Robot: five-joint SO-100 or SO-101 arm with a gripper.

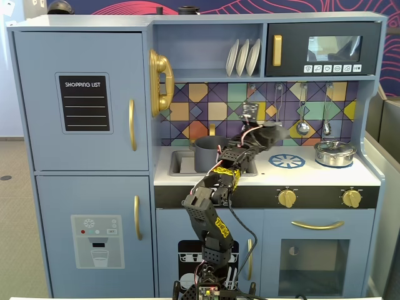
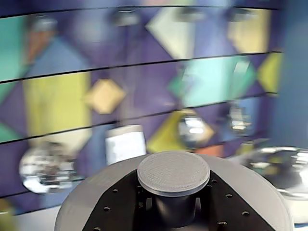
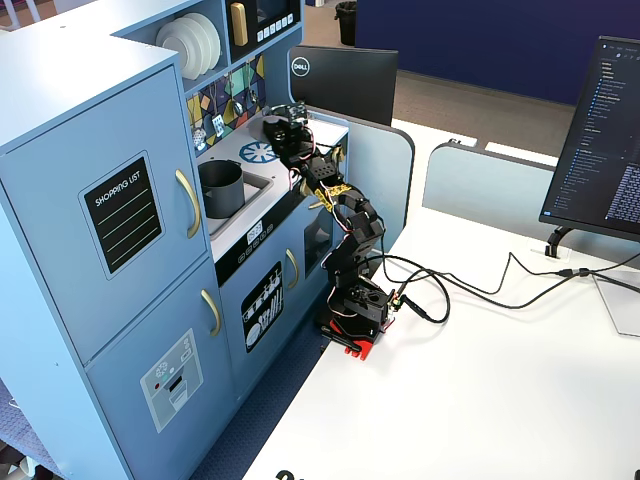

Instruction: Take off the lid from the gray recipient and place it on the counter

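Observation:
My gripper (image 1: 264, 135) is shut on the knob of the dark gray lid (image 1: 275, 132) and holds it in the air above the pale counter (image 1: 315, 176), between the gray pot and the blue burner ring (image 1: 287, 161). The gray pot (image 1: 206, 154) stands open in the sink at the left. In the wrist view the lid's knob (image 2: 173, 172) sits between the black fingers (image 2: 118, 207) of my gripper (image 2: 173, 209), with the lid's gray disc (image 2: 79, 204) spread under them. In a fixed view from the side, the gripper (image 3: 280, 128) hangs over the counter (image 3: 238, 148), right of the pot (image 3: 222, 187).
A shiny silver pot with its lid (image 1: 334, 152) stands at the counter's right end and shows at the right of the wrist view (image 2: 284, 168). Ladles (image 1: 303, 127) hang on the tiled back wall behind the gripper. A shelf with plates (image 1: 242, 57) is overhead.

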